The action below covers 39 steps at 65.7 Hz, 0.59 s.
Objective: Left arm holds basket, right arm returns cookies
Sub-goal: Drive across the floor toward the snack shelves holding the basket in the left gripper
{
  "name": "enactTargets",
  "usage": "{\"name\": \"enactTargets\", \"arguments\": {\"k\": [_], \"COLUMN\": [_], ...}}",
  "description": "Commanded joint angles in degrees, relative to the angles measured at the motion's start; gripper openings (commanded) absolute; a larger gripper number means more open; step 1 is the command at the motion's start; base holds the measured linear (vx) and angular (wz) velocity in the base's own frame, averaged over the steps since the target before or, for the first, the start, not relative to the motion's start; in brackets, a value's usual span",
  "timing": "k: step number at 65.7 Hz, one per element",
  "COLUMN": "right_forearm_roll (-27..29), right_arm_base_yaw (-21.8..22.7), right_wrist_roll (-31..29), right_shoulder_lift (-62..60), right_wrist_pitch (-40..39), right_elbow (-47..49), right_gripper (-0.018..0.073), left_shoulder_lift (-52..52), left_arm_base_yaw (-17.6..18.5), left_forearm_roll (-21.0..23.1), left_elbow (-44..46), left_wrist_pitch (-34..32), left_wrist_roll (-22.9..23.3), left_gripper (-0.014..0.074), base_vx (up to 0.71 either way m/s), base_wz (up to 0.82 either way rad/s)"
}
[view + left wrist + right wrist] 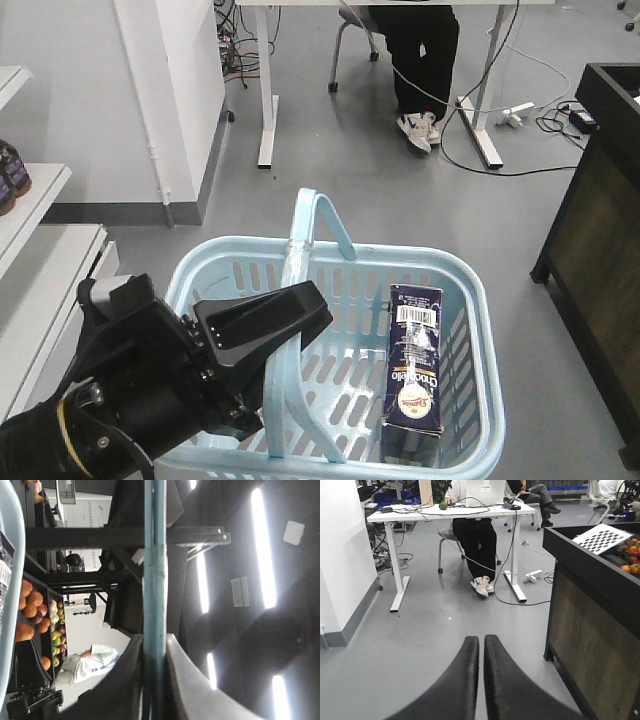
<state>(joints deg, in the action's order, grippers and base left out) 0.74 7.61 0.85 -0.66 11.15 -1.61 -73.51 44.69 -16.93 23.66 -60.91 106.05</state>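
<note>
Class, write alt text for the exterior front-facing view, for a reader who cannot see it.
A black wedge-shaped end effector on the left arm grips one hoop handle of a light blue slotted plastic basket, which holds a dark navy cardboard cookie box. Behind, a seated person's legs show under a white desk.

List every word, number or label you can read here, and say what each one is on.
"Choco": white lettering along the cookie box in the basket; the rest is blurred.
Barcode label on that box: digits too small to read.
Round red-white logo on the box: too small to read.
White sticker on the laptop lid: too small to read.
Left wrist view: nothing legible.
</note>
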Motion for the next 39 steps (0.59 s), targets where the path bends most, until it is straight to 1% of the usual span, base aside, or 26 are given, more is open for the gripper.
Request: {"name": "enactTargets", "arguments": {"k": [1, 39], "right_forearm_roll": [-0.25, -0.25], "right_arm_base_yaw": [0.32, 0.32], "right_wrist_roll": [-0.17, -0.17], "right_shoulder_lift": [-0.71, -0.71], "right_wrist_pitch": [-3.99, -3.99], "right_elbow": [-1.05, -1.05], "right_gripper": [-0.0010, -0.0010], "left_shoulder_lift": [1.73, 1.73], "left_arm_base_yaw": [0.34, 0.34], "left_forearm_roll": [1.50, 1.50], "left_elbow": [2.05, 2.05], "left_wrist_pitch": [-7.80, -7.80], "left_wrist_roll": [-0.36, -0.36], "left_gripper": [-0.0003, -0.0003], "base_vx": [0.41, 0.37], "base_wz": [0.01, 0.03]}}
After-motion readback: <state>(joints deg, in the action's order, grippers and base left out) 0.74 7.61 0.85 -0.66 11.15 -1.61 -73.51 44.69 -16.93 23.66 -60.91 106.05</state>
